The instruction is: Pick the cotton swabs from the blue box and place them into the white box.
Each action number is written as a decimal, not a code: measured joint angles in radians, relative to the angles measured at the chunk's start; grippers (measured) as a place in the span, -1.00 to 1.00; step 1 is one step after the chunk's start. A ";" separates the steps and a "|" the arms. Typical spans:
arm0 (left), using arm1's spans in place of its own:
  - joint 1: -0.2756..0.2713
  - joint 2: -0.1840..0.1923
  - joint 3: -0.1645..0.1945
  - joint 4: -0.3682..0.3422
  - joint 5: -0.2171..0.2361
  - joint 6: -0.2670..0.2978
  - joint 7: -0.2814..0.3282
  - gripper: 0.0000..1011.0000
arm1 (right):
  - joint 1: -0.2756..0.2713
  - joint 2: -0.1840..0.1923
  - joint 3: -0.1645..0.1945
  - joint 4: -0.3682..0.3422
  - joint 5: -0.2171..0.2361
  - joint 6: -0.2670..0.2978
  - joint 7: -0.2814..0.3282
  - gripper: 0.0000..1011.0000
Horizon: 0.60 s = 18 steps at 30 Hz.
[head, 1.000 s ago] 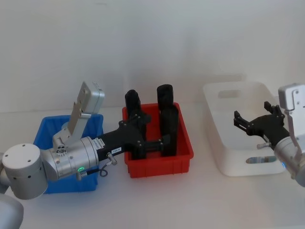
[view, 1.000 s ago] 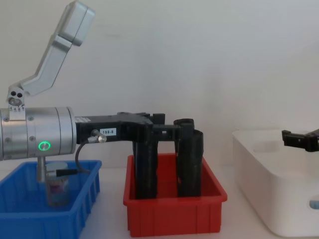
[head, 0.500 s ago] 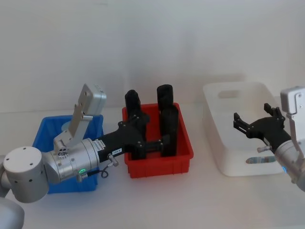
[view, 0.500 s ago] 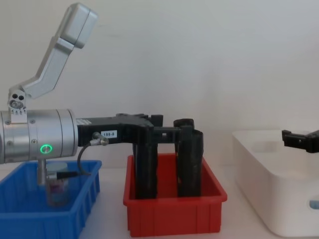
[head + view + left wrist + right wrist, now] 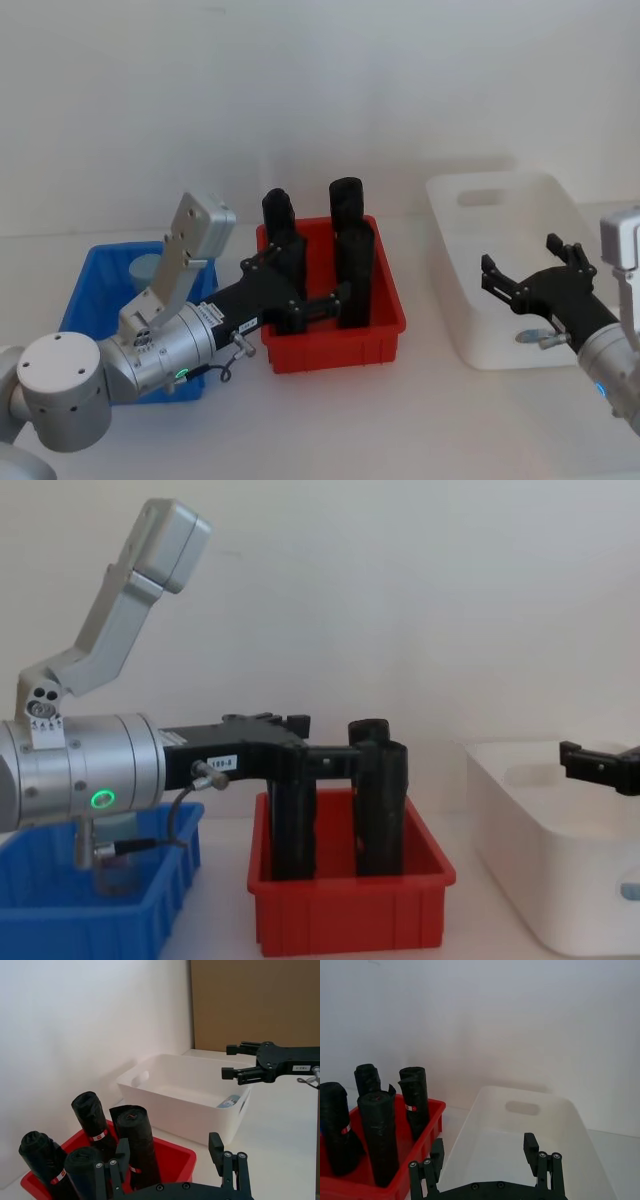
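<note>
The blue box [image 5: 84, 301] sits at the left, and one cotton swabs jar [image 5: 148, 268] with a pale lid stands in its far part. My left gripper [image 5: 315, 280] is open and holds nothing; it reaches sideways over the red bin, beside the black rolls. The white box [image 5: 500, 235] stands at the right. A second pale blue jar [image 5: 227, 1102] lies inside it. Over the white box's near edge my right gripper [image 5: 520, 257] hovers open with nothing in it. In the left wrist view the right gripper [image 5: 229, 1061] hangs above the white box [image 5: 170, 1075].
A red bin [image 5: 335, 345] between the two boxes holds several tall black rolls [image 5: 347, 200] standing upright. My left forearm [image 5: 165, 350] lies across the near side of the blue box. Bare white table stretches in front of the bins.
My left arm has drawn back toward me, uncovering the jar in the blue box. The right gripper has also slid back, toward the white box's near edge. Both stayed open.
</note>
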 joint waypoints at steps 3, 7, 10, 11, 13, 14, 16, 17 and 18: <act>0.015 0.003 0.005 -0.020 0.008 -0.003 0.042 0.98 | -0.030 0.008 -0.003 -0.038 0.013 -0.001 -0.002 0.98; 0.037 0.007 0.013 -0.049 0.020 -0.008 0.101 0.98 | -0.072 0.019 -0.007 -0.093 0.032 -0.003 -0.004 0.98; 0.051 0.010 0.018 -0.068 0.029 -0.011 0.141 0.98 | -0.100 0.025 -0.009 -0.129 0.045 -0.004 -0.005 0.98; 0.055 0.011 0.019 -0.073 0.030 -0.012 0.150 0.98 | -0.107 0.027 -0.010 -0.138 0.048 -0.004 -0.006 0.98; 0.062 0.013 0.021 -0.083 0.035 -0.013 0.171 0.98 | -0.122 0.031 -0.012 -0.156 0.054 -0.005 -0.007 0.98; 0.070 0.014 0.024 -0.093 0.039 -0.015 0.191 0.98 | -0.129 0.033 -0.012 -0.166 0.057 -0.005 -0.007 0.98; 0.081 0.016 0.028 -0.108 0.045 -0.017 0.221 0.98 | -0.155 0.039 -0.015 -0.199 0.069 -0.006 -0.009 0.98; 0.084 0.017 0.029 -0.113 0.047 -0.018 0.231 0.98 | -0.155 0.039 -0.015 -0.199 0.069 -0.006 -0.009 0.98; 0.087 0.018 0.030 -0.116 0.049 -0.019 0.240 0.98 | -0.167 0.043 -0.016 -0.214 0.075 -0.006 -0.009 0.98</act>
